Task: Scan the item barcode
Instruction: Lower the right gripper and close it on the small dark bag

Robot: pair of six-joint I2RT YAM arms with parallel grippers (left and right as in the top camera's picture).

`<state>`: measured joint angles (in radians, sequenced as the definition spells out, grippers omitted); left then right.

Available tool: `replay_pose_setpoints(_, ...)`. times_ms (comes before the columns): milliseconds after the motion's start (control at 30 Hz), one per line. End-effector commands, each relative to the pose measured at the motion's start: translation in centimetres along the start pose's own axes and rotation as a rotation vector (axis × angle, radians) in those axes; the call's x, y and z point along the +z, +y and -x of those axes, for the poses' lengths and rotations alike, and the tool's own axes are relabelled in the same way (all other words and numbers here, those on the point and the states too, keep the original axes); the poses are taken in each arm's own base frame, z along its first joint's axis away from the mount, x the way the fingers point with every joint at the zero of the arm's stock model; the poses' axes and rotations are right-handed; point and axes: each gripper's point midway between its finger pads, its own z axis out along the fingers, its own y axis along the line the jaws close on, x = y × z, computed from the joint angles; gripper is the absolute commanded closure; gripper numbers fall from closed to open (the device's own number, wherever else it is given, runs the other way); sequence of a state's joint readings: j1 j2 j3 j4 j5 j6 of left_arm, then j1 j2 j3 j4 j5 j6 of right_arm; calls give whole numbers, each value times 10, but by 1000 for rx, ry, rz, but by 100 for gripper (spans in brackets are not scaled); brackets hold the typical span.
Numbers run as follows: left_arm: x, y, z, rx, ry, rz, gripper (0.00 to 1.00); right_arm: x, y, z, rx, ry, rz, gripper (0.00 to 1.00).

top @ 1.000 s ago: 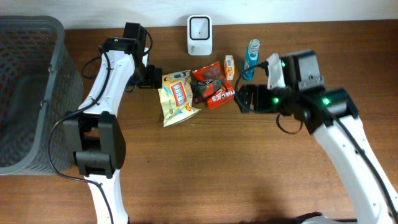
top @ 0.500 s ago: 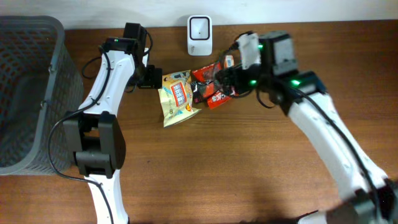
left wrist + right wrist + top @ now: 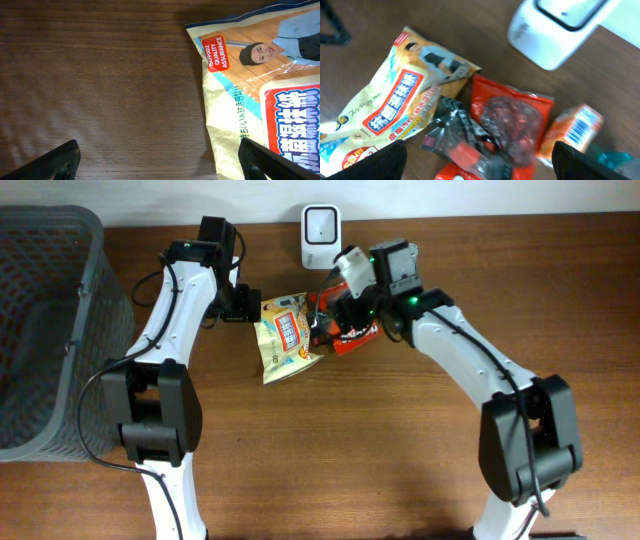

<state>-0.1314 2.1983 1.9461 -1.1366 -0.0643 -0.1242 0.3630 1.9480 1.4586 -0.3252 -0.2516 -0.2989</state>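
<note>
**A:** Where is the right pincer [image 3: 482,162] now?

**B:** It hangs over the red packet [image 3: 512,117], wide open and holding nothing. The left pincer [image 3: 160,165] is wide open too. It is just beside the yellow bag [image 3: 260,100] and grips nothing.

**A:** How will the packet handle?

**B:** I think it is light and soft, with a thin foil that is a little slippery. It lies in the middle of the pile, and a dark packet [image 3: 452,137] is against its left side. I would take it by the free edge toward the scanner [image 3: 321,223], so that it folds less. I see no barcode on its upper side.

**A:** And around it?

**B:** The table [image 3: 400,450] is smooth wood. An orange box [image 3: 572,127] lies close on the right. The white scanner stands behind the pile at the far edge, and a grey basket [image 3: 50,330] is far on the left.
</note>
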Motion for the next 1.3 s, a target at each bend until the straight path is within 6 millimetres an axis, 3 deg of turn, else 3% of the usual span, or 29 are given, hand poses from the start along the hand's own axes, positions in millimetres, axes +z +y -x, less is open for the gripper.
replay_pose_setpoints(0, -2, 3, 4, 1, -11, 7, 1, 22, 2, -17, -60, 52, 0, 10)
replay_pose_setpoints(100, -2, 3, 4, 1, -11, 7, 1, 35, 2, -38, -41, 113, 12, 11)
replay_pose_setpoints(200, -2, 3, 4, 1, -11, 7, 1, 34, 6, -44, -35, 140, 24, 10)
replay_pose_setpoints(333, -2, 3, 4, 1, -11, 7, 1, 28, 12, -48, 56, 169, 31, 11)
replay_pose_setpoints(400, -2, 3, 4, 1, -11, 7, 1, 23, 14, -52, 103, 192, 34, 22)
replay_pose_setpoints(467, -2, 3, 4, 1, -11, 7, 1, 12, 24, -53, 121, 219, 63, 23)
replay_pose_setpoints(700, -2, 3, 4, 1, -11, 7, 1, -31, 55, -24, 134, 244, 103, 27)
replay_pose_setpoints(800, -2, 3, 4, 1, -11, 7, 1, -38, 42, -1, 93, 195, -2, 26)
replay_pose_setpoints(900, -2, 3, 4, 1, -11, 7, 1, -33, 11, 11, 77, 144, -149, 25)
replay_pose_setpoints(1000, -2, 3, 4, 1, -11, 7, 1, -18, 3, 15, 80, 108, -163, 25)
replay_pose_setpoints(1267, -2, 3, 4, 1, -11, 7, 1, 35, 16, -8, 88, 130, -57, 26)
